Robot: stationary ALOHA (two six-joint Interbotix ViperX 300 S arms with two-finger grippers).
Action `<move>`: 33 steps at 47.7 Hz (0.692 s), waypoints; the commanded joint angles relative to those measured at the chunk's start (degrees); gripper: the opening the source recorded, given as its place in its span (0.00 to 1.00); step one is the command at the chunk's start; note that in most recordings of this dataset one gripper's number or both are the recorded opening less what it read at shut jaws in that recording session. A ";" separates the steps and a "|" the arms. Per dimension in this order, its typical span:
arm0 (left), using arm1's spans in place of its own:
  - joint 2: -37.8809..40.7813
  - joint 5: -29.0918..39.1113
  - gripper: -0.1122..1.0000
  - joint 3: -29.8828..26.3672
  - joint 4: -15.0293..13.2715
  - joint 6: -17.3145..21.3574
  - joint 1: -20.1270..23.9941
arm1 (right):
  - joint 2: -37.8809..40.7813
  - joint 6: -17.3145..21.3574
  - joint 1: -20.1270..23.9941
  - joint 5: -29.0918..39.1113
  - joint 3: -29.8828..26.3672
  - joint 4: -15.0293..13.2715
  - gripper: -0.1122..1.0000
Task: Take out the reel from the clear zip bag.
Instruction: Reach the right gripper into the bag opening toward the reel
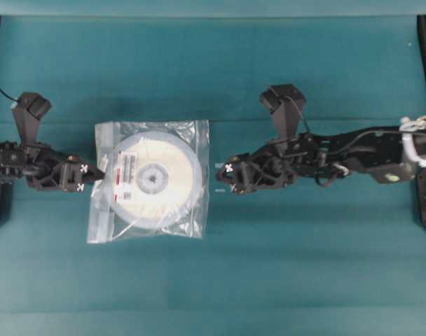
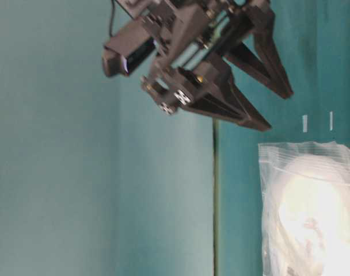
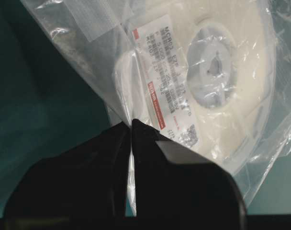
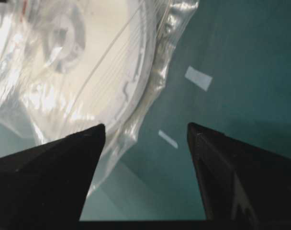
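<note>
Teal cloth covered the desk [image 1: 283,266]; left claw [image 3: 131,125] pinched the clear zip bag [image 1: 104,217] holding the reel [image 1: 155,178], right claw [image 4: 145,132] gaped apart.

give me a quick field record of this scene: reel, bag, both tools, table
reel: white disc with grey hub and printed label, lying flat, fully inside the bag
clear zip bag: flat on the table, reel not yet out
left tool: shut, pinching the bag's left edge
right tool: open, holding nothing, just right of the bag's right edge, apart from it
table: teal surface; two small white tape marks beside the bag's right edge
</note>
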 commanded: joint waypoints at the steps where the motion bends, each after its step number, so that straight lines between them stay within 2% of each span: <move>1: -0.26 -0.26 0.13 -0.70 0.18 0.18 0.09 | 0.62 0.53 0.00 0.00 -1.58 0.18 0.83; 19: -0.26 -0.09 0.13 -0.70 0.09 0.18 0.09 | 3.08 0.53 0.00 0.26 -2.55 0.18 0.83; 33: -0.09 0.18 0.13 -0.88 0.09 0.26 0.00 | 6.15 0.53 -0.62 0.35 -6.15 0.18 0.83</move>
